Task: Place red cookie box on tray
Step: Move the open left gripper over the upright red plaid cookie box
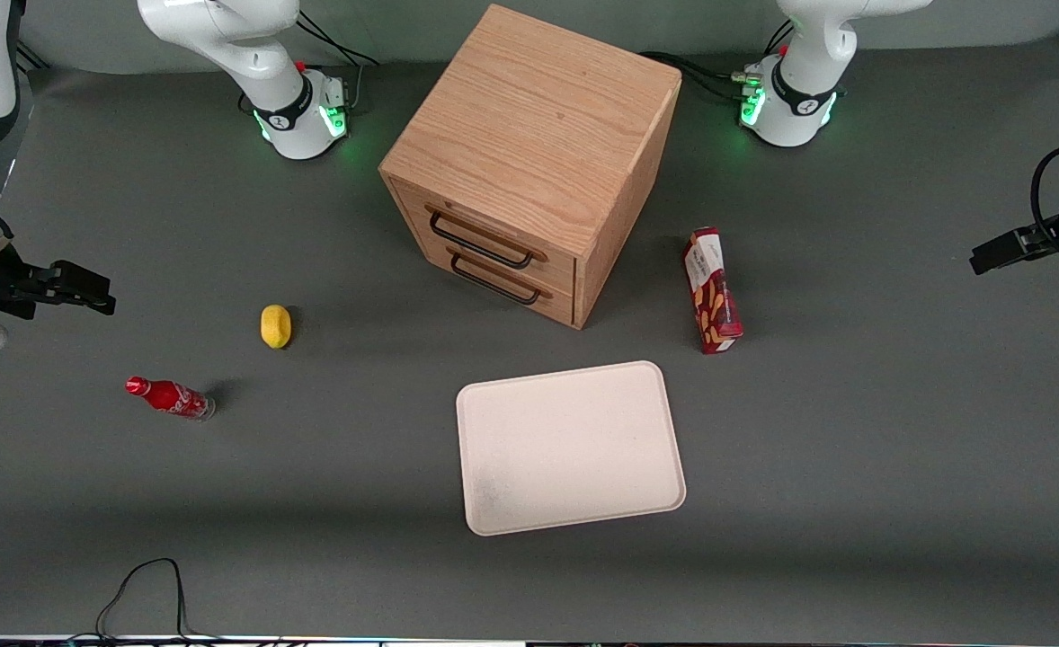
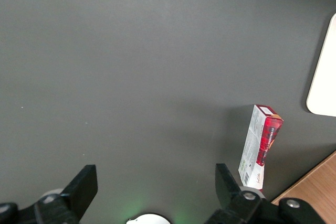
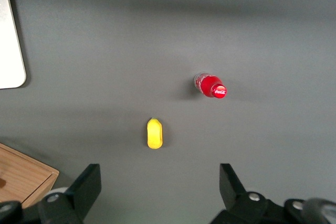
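Standing mid-surface (image 1: pixel 853 503): wooden two-drawer cabinet (image 1: pixel 529 162). Lying nearer the front camera: cream-white tray (image 1: pixel 570 447). Resting beside the cabinet, toward the working arm's end: red cookie box (image 1: pixel 712 289). Hovering there, jaws gaping wide, gripping nothing: left gripper (image 2: pixel 152 192).

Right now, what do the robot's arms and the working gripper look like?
Both arms are glossy white with black joint bands and green lights glowing at their round bases, where black cables plug in. The working arm's gripper is black, with two blocky wedge-shaped fingers fixed by silver screws, standing open. In the front view it shows at the working arm's end of the table, trailing a looped black cable.
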Robot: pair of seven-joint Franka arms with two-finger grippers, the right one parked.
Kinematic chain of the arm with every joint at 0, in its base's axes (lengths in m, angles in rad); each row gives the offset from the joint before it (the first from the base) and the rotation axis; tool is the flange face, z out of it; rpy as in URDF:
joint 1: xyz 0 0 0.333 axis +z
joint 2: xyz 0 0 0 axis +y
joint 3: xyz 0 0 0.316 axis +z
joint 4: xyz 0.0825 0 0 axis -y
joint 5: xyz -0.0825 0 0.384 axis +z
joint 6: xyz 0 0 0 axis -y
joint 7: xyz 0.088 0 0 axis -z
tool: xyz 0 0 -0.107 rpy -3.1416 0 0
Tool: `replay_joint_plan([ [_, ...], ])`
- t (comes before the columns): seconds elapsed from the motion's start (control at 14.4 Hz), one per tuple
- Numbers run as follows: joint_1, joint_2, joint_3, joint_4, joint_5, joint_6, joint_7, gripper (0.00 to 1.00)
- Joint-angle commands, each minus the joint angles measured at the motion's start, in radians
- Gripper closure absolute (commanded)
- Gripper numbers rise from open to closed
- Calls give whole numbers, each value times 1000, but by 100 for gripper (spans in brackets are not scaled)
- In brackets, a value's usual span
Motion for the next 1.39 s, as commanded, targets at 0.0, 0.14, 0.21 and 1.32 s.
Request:
replay_joint_plan([
  [0.0,0,-6,-8,18,-6,-26,9,0],
  [0.14,0,-6,-45,23,-7,-27,0,0],
  [0.21,-3,-4,-60,35,-26,-27,-3,0],
  [1.32,-37,28,-334,-122,-92,99,-186,0],
])
